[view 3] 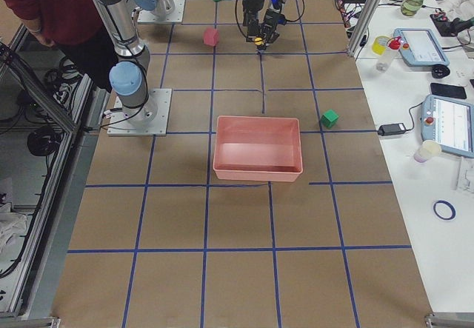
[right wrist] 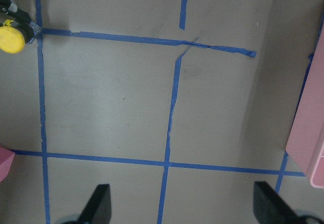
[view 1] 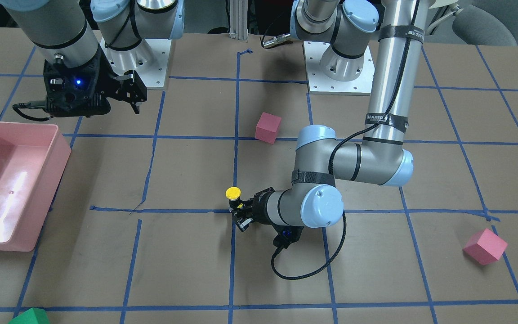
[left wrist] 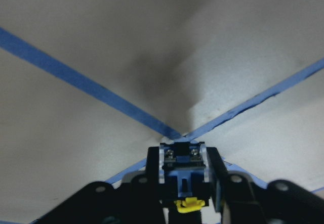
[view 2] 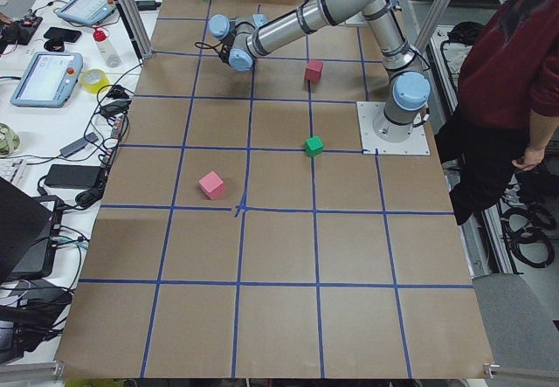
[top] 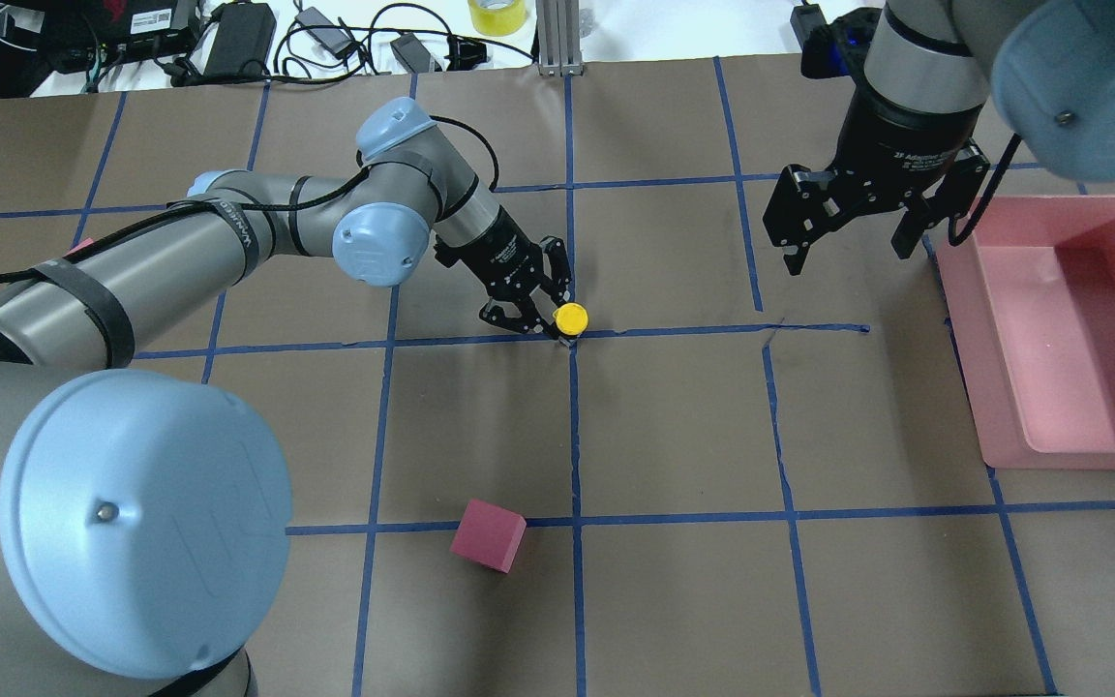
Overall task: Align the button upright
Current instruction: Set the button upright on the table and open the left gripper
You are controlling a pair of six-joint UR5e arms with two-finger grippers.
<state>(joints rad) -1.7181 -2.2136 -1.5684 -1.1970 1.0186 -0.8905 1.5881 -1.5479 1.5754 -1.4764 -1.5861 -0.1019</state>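
1. Mostly hidden from above: grey-blue block base of the tiny yellow-capped push-button (top: 572, 317); only the round cap plainly seen.
2. Standing cap-up on a blue tape crossing (top: 574, 341), base pinched by the black two-finger left gripper (top: 558, 316), tilted low.
3. Spread wide, holding nothing: the black right gripper (top: 848, 254), hovering well apart, near a pink plastic bin (top: 1080, 453).

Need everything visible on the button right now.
The button is tiny: round yellow cap, black collar, grey-blue metallic-looking block base. It stands cap-up, looking upright, over a blue tape crossing. The left pincer, low and side-on, is closed on its base. Whether the base rests on the paper is unclear.
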